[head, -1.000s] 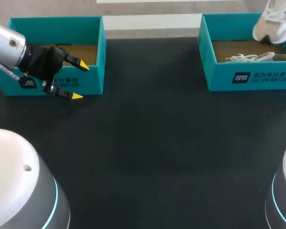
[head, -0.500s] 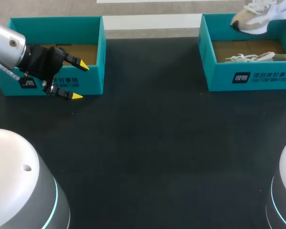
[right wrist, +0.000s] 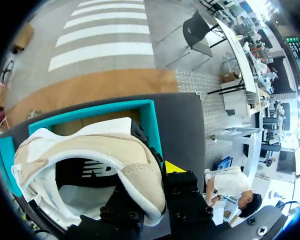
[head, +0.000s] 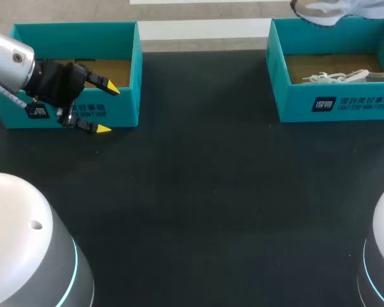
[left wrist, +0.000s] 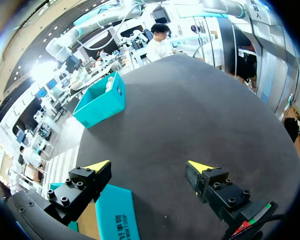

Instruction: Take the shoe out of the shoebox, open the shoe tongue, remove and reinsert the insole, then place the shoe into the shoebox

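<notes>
Right pincer (right wrist: 151, 181): pinched on the shoe (right wrist: 90, 155) at the heel collar. One finger sits outside the padded rim with its yellow tip showing, and the other is hidden under the rim.

Position of shoe: aloft, over the far side of the right box (head: 336, 105) and clear of its floor. Only part of it shows at the far edge of the head view.

Handling, as judged:
- Light, with a soft beige and white upper. The padded collar gives under the pinch, and the sole is likely the stiffest part.
- Hung from a single hold at the heel, it may swing or twist, so the toe end wants support before any work on the tongue.
- Best holds are the heel collar, as now, or the sides of the sole.
- The insole (not told apart for certain inside the dark opening) should be thin and floppy. Take it at its heel edge.

Count:
- Shoes, two: one held, and a second shoe (head: 336, 77) lying in the right box, laces loose.
- Boxes, two: both teal and open, at the far corners of the counter (head: 198, 192), well apart.
- Pincers, two: the left pincer (head: 107, 109) is spread wide, holding nothing, just beside the front wall of the left box (head: 133, 38).
</notes>
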Controlling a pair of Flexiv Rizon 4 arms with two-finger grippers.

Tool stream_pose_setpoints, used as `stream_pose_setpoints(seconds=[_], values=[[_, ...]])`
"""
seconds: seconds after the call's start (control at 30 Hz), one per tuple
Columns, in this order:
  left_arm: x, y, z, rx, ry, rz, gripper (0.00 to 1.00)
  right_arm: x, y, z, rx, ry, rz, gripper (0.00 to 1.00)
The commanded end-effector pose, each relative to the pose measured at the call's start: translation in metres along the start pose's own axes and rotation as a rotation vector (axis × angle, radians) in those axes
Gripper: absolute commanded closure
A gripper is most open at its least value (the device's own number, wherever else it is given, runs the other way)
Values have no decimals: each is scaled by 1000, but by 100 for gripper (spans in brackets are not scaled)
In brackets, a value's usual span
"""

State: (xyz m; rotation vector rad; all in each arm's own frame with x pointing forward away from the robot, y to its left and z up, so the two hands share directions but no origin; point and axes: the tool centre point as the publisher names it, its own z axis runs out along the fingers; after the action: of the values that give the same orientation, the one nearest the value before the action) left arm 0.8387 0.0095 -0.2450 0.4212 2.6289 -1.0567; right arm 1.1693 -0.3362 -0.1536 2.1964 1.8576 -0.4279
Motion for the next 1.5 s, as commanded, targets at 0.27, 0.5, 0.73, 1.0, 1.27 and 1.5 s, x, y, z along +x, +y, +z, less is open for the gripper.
stream_pose_setpoints(seconds=[0.27, 0.5, 0.73, 1.0, 1.27, 1.5], values=[[1, 0, 0, -3, 1, 0, 0, 6, -5, 11, 41, 4, 37, 100], [1, 0, 0, -3, 1, 0, 0, 20, -17, 33, 45, -9, 56, 100], [1, 0, 0, -3, 1, 0, 0, 21, -23, 44, -14, -50, 114, 100], [1, 0, 0, -3, 1, 0, 0, 22, -32, 64, -69, -90, 168, 100], [1, 0, 0, -3, 1, 0, 0, 25, -39, 78, -84, -91, 185, 100], [1, 0, 0, -3, 1, 0, 0, 30, -42, 88, -113, -88, 182, 100]])
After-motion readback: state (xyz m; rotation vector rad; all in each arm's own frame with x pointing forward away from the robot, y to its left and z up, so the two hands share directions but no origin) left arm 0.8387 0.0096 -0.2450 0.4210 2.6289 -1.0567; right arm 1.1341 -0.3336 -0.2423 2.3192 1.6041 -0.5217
